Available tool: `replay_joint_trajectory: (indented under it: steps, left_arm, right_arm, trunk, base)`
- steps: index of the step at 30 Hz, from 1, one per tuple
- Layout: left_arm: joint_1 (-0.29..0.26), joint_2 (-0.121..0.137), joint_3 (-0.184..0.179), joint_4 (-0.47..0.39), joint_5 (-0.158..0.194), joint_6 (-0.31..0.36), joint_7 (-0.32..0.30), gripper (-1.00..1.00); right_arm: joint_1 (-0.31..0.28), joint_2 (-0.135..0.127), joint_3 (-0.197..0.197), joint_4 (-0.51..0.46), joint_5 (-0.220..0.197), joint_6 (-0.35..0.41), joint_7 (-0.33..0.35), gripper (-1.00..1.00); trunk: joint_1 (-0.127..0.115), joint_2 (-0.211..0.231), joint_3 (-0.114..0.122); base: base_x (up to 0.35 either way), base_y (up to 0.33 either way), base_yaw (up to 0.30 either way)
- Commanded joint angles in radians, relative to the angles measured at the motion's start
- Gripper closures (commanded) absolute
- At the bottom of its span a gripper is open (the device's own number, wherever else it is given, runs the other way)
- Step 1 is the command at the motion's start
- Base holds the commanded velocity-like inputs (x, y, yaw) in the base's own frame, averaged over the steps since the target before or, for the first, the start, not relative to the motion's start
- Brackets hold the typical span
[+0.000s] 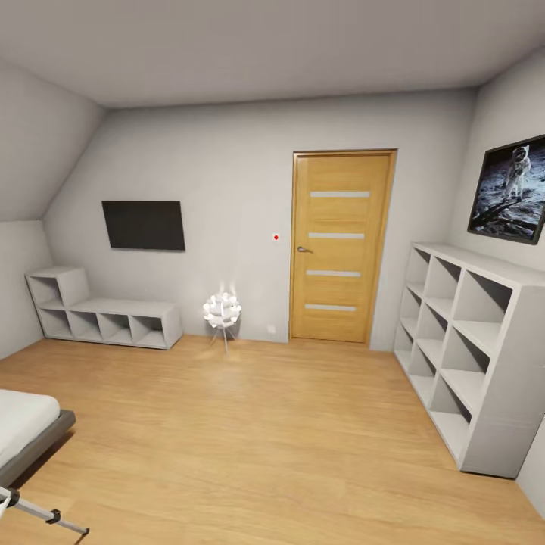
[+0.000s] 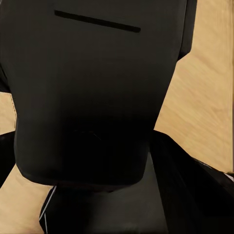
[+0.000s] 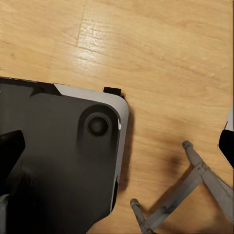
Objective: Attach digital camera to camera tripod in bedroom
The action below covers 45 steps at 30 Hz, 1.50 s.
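Nearest to the head camera, at the bottom left corner of its view, a silver-grey metal leg of the camera tripod (image 1: 42, 515) with black joints slants down to a black foot on the light wood plank floor (image 1: 250, 446). Just beyond that leg lies the corner of the low grey bed with a white mattress (image 1: 23, 428).

Seen from the right wrist, the same silver-grey tripod legs (image 3: 195, 187) stand spread on the planks beside a dark, rounded robot panel with a pale edge (image 3: 63, 156). A dark shape at one edge of that picture may be a fingertip, but I cannot tell how the right gripper's jaws stand. From the left wrist, a black robot casing with a thin slot (image 2: 92, 92) blocks nearly everything, with wood floor at the edges; I cannot tell the left gripper's state either.

Farther from the bed, a tall grey open-cube shelf unit (image 1: 469, 356) runs along the right wall, under a dark-framed picture of an astronaut (image 1: 511, 189). Against the far wall, from the bed's side across, stand a low grey stepped cubby bench (image 1: 98, 310), a black flat wall screen (image 1: 144, 225), a small white spiky lamp on thin metal legs (image 1: 222, 312), and a warm wooden door with four frosted strips (image 1: 341, 246).
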Motion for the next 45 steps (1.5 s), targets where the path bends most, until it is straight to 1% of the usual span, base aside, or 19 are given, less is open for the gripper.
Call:
replay_joint_trajectory:
  steps: [1,3,11,16,25,38,45]
  left_arm:
    - [0.0,-0.006,-0.008,0.0,0.002,-0.003,0.004,1.0]
    - [0.0,-0.015,-0.009,-0.001,-0.01,-0.003,0.007,1.0]
    - [0.0,-0.017,-0.009,-0.001,-0.051,-0.003,0.009,1.0]
    - [0.0,-0.017,-0.009,-0.001,-0.052,-0.003,0.009,1.0]
    - [0.0,-0.016,-0.007,-0.001,-0.046,-0.003,0.009,1.0]
    - [0.0,-0.016,-0.008,-0.001,-0.045,-0.004,0.009,1.0]
    - [0.0,-0.016,-0.008,-0.001,-0.046,0.001,0.008,1.0]
  right_arm:
    - [-0.001,0.0,-0.009,0.003,0.009,-0.006,0.002,-1.0]
    - [-0.001,0.0,-0.009,0.003,0.009,-0.006,0.002,-1.0]
    - [-0.001,0.0,-0.009,0.003,0.009,-0.007,0.001,-1.0]
    - [-0.001,0.0,-0.009,0.003,0.008,-0.007,0.002,-1.0]
    - [-0.001,0.0,-0.009,0.003,0.008,-0.006,0.002,-1.0]
    - [-0.001,0.005,-0.009,0.003,0.009,-0.006,0.002,-1.0]
    - [-0.001,0.005,-0.009,0.003,0.009,-0.006,0.002,-1.0]
  trunk:
    - [0.0,-0.001,0.0]
    - [0.0,-0.001,0.0]
    - [0.0,-0.001,0.0]
    - [0.0,-0.001,0.0]
    - [0.0,-0.001,0.0]
    - [0.0,-0.001,0.0]
    - [0.0,-0.001,0.0]
  base:
    - [0.066,-0.196,0.0]
    - [0.081,-0.226,0.0]
    - [0.1,-0.255,0.0]
    - [0.091,-0.227,0.0]
    - [0.012,-0.03,-0.048]
    - [0.001,-0.001,-0.224]
    - [0.18,0.0,-0.203]
